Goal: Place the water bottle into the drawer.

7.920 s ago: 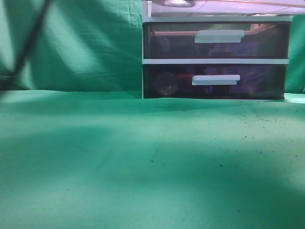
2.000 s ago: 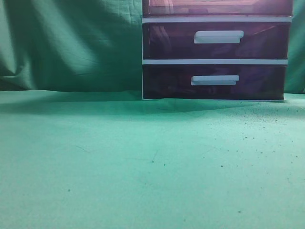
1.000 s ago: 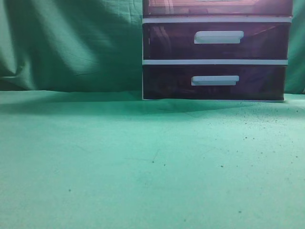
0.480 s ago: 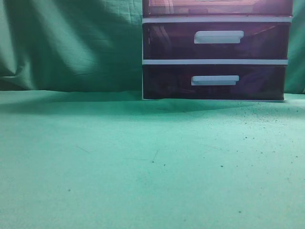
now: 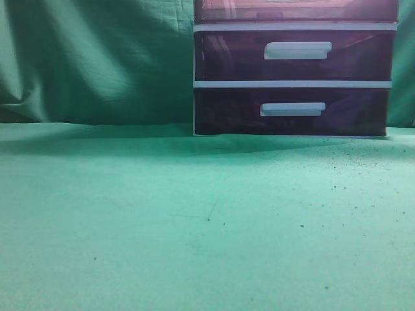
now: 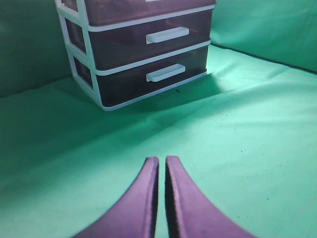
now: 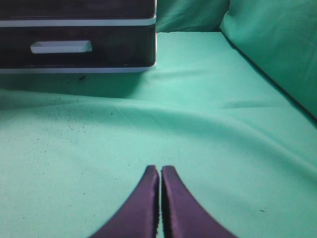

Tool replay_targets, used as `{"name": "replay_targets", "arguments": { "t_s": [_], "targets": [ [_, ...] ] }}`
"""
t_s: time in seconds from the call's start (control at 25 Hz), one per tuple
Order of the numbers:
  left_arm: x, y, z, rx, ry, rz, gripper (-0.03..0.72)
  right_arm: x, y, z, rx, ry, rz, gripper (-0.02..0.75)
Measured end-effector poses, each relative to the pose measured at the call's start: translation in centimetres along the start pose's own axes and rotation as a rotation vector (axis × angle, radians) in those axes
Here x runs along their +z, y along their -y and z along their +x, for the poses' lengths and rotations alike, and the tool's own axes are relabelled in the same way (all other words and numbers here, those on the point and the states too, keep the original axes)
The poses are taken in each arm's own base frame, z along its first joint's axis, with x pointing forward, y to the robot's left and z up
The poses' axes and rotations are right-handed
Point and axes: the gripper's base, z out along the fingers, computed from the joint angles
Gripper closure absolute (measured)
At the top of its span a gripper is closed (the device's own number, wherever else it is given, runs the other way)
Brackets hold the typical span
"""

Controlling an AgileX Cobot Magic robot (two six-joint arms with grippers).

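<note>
Both tools, left tool (image 6: 161,166) and right tool (image 7: 159,173), are pressed together, empty above the desk (image 5: 194,220). We see the drawer (image 5: 295,10) closed, no water bottle visible; we judge the task finished.

A staged lab tabletop: green cloth (image 5: 162,227) covers table and backdrop behind a plastic drawer unit (image 5: 292,81).

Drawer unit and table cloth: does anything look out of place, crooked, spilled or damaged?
Nothing serious. The drawer unit stands upright with all visible drawers shut. Small dark specks are scattered on the green cloth in front of it, like crumbs or dirt. No water bottle is visible in any view.
</note>
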Motion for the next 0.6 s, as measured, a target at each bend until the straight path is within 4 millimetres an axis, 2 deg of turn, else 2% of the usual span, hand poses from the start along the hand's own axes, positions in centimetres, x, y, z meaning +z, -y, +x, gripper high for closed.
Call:
{"name": "replay_targets", "arguments": {
  "t_s": [0.32,0.6],
  "targets": [
    [0.0,-0.1,0.0,0.001,0.0,-0.006,0.688,0.0,0.0,0.0,0.002,0.0,-0.001,0.738],
    [0.1,-2.0,-0.2,-0.106,0.027,-0.175,0.688,0.0,0.0,0.0,0.003,0.0,-0.001,0.738]
  ]
}}
